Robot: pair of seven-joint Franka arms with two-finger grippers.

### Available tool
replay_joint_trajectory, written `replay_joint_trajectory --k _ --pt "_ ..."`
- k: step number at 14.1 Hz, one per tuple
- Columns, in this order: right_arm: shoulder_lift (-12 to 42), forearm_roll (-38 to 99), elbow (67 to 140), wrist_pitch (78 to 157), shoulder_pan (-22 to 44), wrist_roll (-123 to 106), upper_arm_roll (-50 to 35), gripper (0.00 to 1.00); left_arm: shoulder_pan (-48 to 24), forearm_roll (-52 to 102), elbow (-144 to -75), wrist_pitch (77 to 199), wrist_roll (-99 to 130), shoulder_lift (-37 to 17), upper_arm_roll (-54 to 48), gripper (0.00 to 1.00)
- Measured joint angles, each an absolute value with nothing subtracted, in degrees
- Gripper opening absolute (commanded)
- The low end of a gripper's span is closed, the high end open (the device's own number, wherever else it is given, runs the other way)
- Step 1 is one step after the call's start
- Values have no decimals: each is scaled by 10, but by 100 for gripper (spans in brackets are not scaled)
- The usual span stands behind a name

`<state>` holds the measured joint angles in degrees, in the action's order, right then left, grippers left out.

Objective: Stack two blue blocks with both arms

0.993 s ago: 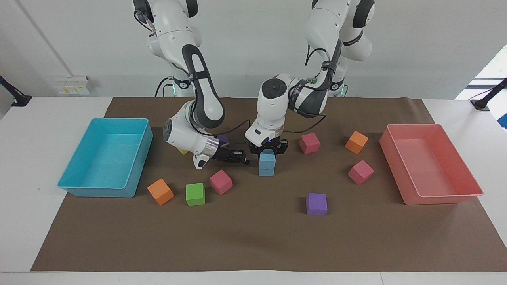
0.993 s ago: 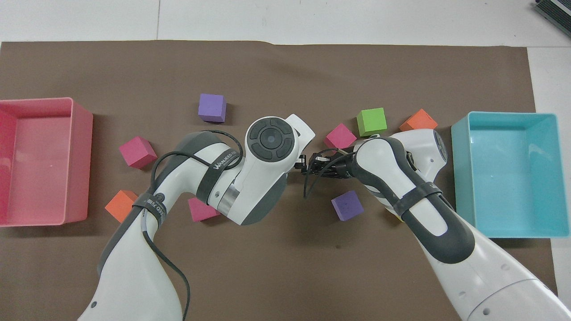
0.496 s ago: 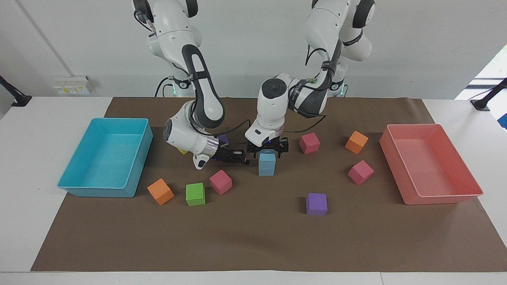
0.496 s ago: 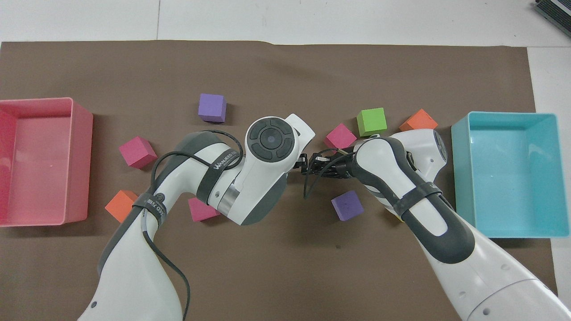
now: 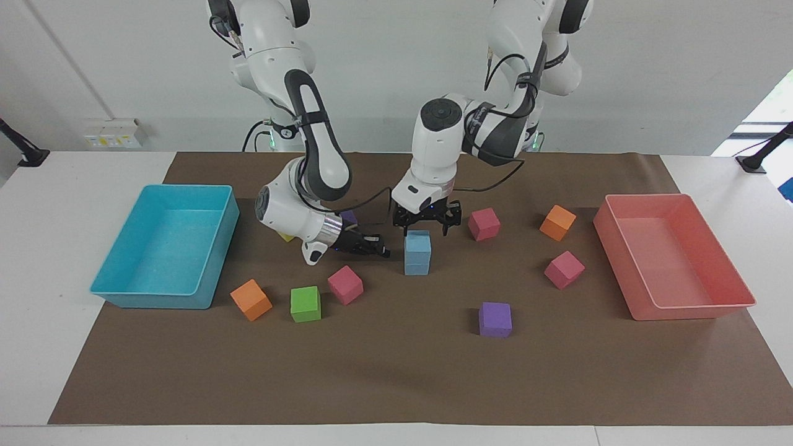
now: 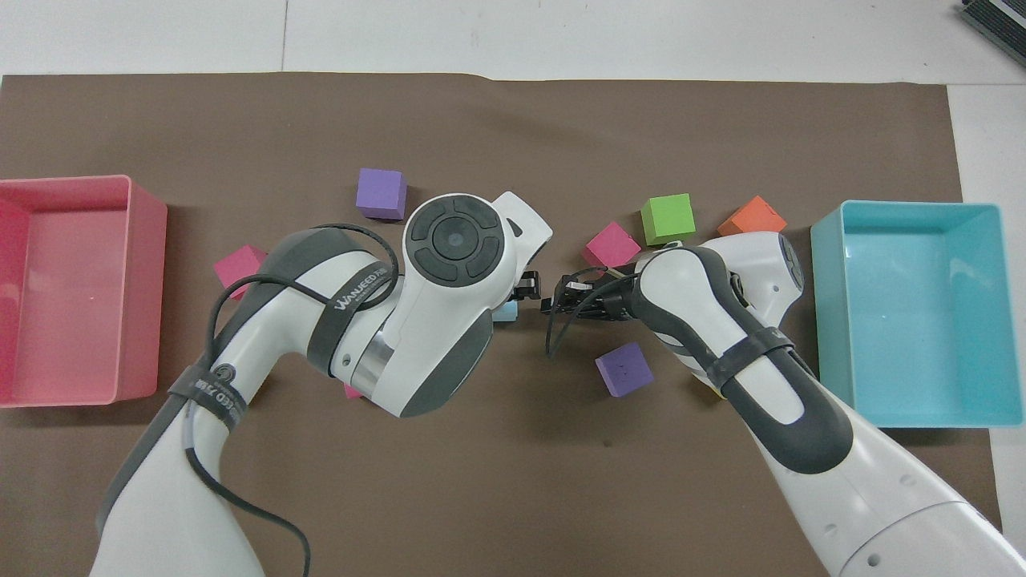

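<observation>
Across the table lies a brown mat (image 5: 396,371). At the right arm's end stands a turquoise tray (image 5: 217,248), at the left arm's end a pink tray (image 5: 687,310), one of each.

Both white arms reach to the middle of the mat. The two blue blocks (image 5: 417,253) stand there, one squarely on the other, between the trays.

Around the stack lie eight loose cubes in plain sight. There are three magenta cubes (image 5: 484,223), two orange cubes (image 5: 557,222) and one green cube (image 5: 305,303). One purple cube (image 5: 495,319) lies farther from the robots than the stack. Another purple cube (image 6: 624,369) lies nearer to them, half hidden by the right arm in the facing view. A sliver of a yellow cube (image 5: 285,236) shows under the right arm's wrist.

The left gripper (image 5: 426,225) hangs over the stack, released, spread wider than the top block and gripping nothing. The right gripper (image 5: 375,248) sits low beside the stack toward the right arm's end, clenched on nothing, apart from the blocks.
</observation>
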<state>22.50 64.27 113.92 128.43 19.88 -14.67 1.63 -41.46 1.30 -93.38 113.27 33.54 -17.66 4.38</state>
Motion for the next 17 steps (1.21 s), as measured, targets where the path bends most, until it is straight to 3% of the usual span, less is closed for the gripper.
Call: replay_joint_trajectory --k 4,8,11,15,16,17 --pt "214 643 1137 1284 199 -151 18 0 -388 13 -965 1095 269 -117 50 100" --pt "192 583 1137 1284 196 -148 21 1 -314 13 -1021 1088 166 -43 54 100" --pt "164 489 1131 1268 186 -101 21 19 -247 13 -1035 1064 81 -9 55 100" --pt "122 345 1102 1203 153 -30 22 51 -167 13 -1035 1026 -5 9 57 100" --pt "114 320 1096 1192 144 -27 22 59 -153 13 -1034 1026 -14 11 57 100" --pt "108 294 1091 1182 135 -27 23 74 -142 13 -1030 1025 -25 12 58 100"
